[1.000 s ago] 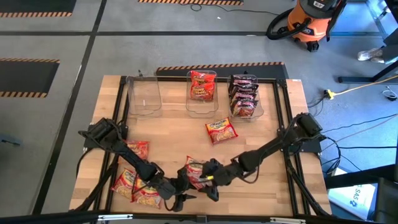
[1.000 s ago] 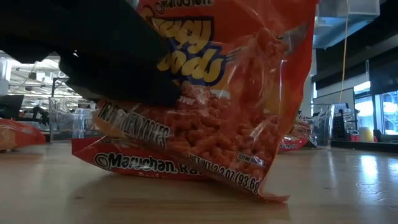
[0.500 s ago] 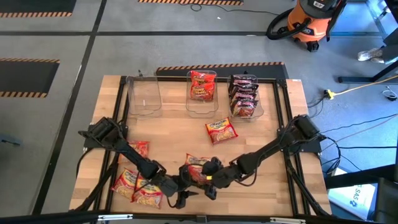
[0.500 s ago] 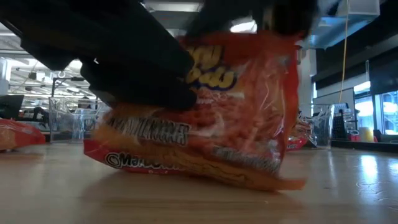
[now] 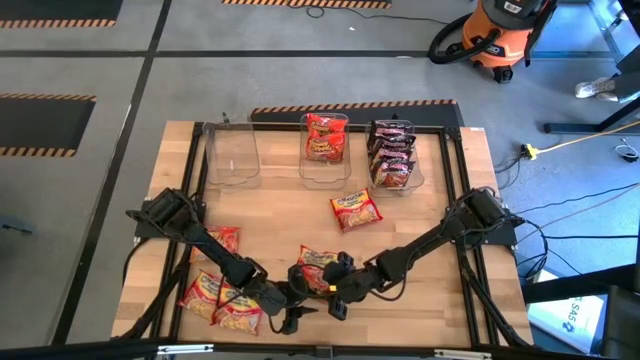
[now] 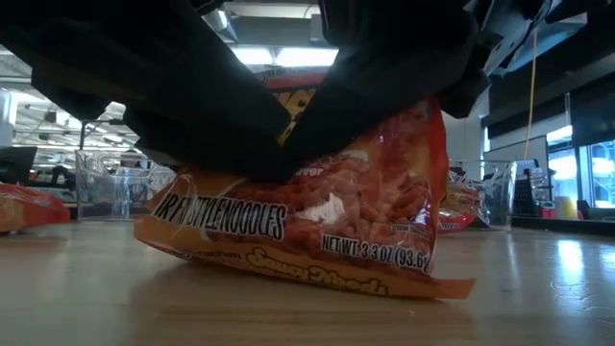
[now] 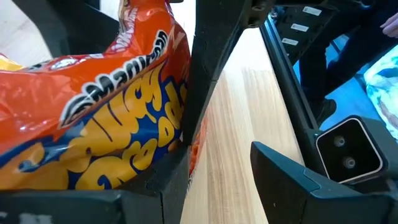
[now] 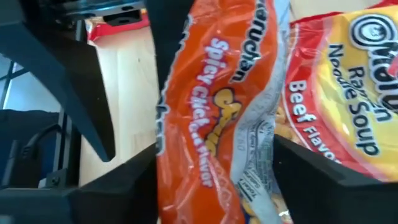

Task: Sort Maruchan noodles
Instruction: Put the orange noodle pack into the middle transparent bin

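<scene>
An orange Spicy Chicken packet [image 6: 317,202] is near the table's front edge, between both arms. My right gripper [image 5: 336,290] comes in from the right and is shut on this packet [image 8: 217,106]. My left gripper [image 5: 290,305] comes in from the left; its fingers [image 7: 217,152] are open with bare wood between them, and the packet [image 7: 93,112] lies beside one of them. A yellow-red Beef packet [image 8: 348,87] lies just beside the orange one. Other packets lie at the near left [image 5: 215,300] and mid table [image 5: 356,210]. My left gripper has the outer side of one finger [image 7: 177,171] against the orange packet's printed face [image 7: 143,124]; nothing is between its fingers. My right gripper pinches the orange packet between its two fingers, which stand on either side of its crumpled middle [image 8: 205,155]. The fingers slant down from the table's right. The packet sits tilted, its lower edge [image 6: 317,279] on the table.
Three clear bins stand at the far edge: one bare [image 5: 230,155], one with red packets [image 5: 325,140], one with dark packets [image 5: 392,155]. The black frame rail and a small camera [image 7: 348,149] run along the near edge, close to both grippers.
My right gripper has gone down with the orange packet and has tipped further downward. The packet stood nearly upright, above a red packet. It now lies low and slanted with its lower edge on the table.
</scene>
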You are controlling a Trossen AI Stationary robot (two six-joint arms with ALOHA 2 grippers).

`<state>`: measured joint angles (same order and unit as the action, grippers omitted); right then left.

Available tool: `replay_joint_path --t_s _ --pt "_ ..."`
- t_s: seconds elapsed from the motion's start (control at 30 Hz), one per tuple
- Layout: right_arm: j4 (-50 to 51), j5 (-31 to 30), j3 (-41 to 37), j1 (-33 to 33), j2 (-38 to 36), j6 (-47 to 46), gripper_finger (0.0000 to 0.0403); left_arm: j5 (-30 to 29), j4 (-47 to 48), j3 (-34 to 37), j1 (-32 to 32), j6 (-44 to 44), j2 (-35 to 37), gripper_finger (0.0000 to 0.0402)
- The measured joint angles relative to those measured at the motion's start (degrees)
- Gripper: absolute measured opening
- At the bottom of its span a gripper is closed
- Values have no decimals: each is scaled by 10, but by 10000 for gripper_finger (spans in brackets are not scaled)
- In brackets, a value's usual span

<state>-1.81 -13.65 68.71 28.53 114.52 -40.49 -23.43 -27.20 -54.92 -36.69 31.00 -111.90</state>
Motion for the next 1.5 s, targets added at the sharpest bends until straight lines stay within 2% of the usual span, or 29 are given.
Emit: replay_joint_path --t_s 0.13,0.27,0.37,0.5,0.63,0.73,0.87,1.0,1.1,1.27,1.37,1.5 --pt "-4 0 0 0 1 2 186 7 -1 0 -1 -1 0 165" --pt "-11 -19 0 -1 1 1 134 50 29 -2 -3 5 2 165" --pt "-11 -20 0 -1 1 2 111 79 55 -2 -10 19 11 165" --pt "-12 -26 0 -1 1 5 113 86 90 -2 -30 15 45 165" --pt "-11 -34 -1 -1 -5 5 130 85 166 -2 -50 -1 92 165" --pt "-17 -66 -2 -1 -16 12 127 117 224 -1 -70 -72 120 165" --pt "-10 -63 -2 -7 -39 47 118 144 264 5 -85 -108 154 165" --pt "10 -58 -1 -29 -75 104 124 161 274 70 -65 -117 217 165" --pt "27 -44 -1 -63 -105 161 129 164 243 139 -36 -107 287 165" --pt "57 6 -1 -149 -151 260 131 123 203 244 3 -103 408 165" --pt "80 27 -1 -209 -175 316 131 88 189 284 27 -120 467 165" --pt "91 43 -1 -285 -203 387 132 77 192 316 60 -135 526 165"
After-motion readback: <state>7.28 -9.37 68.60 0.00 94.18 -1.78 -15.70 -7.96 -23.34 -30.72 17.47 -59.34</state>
